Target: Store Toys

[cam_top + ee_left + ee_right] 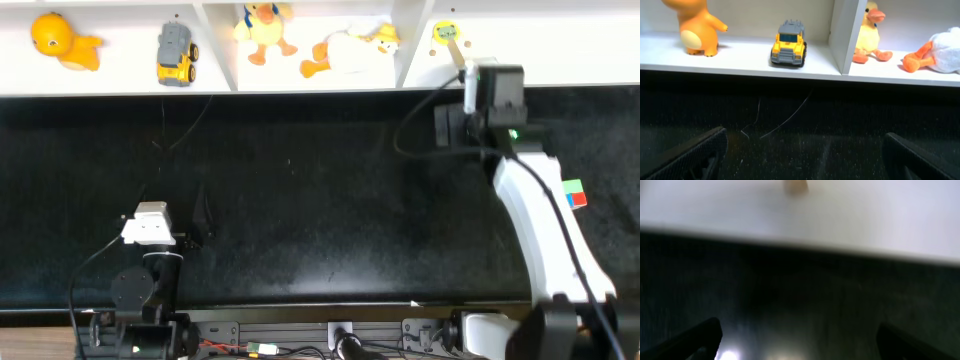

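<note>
Along the far edge runs a white shelf (400,80) with toys in its compartments: an orange dinosaur-like figure, a yellow truck (176,52), a yellow plush duck (264,28), a white plush duck (350,50) and a small yellow-green toy on a stick (447,38). A coloured cube (573,192) lies on the black mat at the right, partly behind my right arm. My right gripper (467,82) is up at the shelf's front edge below the stick toy, open (800,340) and holding nothing. My left gripper (152,212) sits low at the near left, open (802,152), facing the truck (789,42).
The black mat (320,200) covers the table between the arms and the shelf. White dividers (845,35) separate the shelf compartments. Cables trail from the right arm (415,120) and along the near edge.
</note>
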Robot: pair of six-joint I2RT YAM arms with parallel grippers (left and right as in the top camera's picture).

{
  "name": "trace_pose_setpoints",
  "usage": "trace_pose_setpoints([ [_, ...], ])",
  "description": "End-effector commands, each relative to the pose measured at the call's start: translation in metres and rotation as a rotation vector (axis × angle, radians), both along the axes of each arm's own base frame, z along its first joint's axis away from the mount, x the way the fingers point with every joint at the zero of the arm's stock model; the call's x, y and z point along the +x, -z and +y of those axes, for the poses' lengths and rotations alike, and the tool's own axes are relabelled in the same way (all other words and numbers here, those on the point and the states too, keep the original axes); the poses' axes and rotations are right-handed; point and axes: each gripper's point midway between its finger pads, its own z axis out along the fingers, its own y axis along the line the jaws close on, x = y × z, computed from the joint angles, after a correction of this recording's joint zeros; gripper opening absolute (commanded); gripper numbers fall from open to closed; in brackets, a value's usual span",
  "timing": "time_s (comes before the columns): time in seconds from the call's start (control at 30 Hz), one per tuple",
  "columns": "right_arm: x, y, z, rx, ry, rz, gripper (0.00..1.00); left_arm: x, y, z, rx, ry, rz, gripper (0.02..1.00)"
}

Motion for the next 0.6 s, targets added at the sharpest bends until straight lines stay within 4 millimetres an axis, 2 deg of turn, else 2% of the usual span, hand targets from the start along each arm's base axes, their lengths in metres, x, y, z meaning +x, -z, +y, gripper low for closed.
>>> trace_pose_setpoints([
  [0.03, -0.05, -0.011, -0.005, -0.009, 0.016, 0.001, 0.993, 0.0, 0.0, 0.0, 0.019, 0.0, -0.004, 0.998],
  [0.1, -0.069, -0.009, -0.005, -0.006, 0.014, 0.03, 0.996, 0.0, 0.0, 0.0, 0.019, 0.0, -0.004, 0.998],
  [0.23, -0.091, -0.007, -0.004, -0.005, 0.013, 0.085, 0.996, 0.0, 0.0, 0.0, 0.019, 0.0, -0.004, 0.998],
  [0.6, -0.092, -0.003, -0.004, -0.005, 0.013, 0.102, 0.993, 0.0, 0.0, 0.0, 0.019, 0.0, -0.004, 0.998],
])
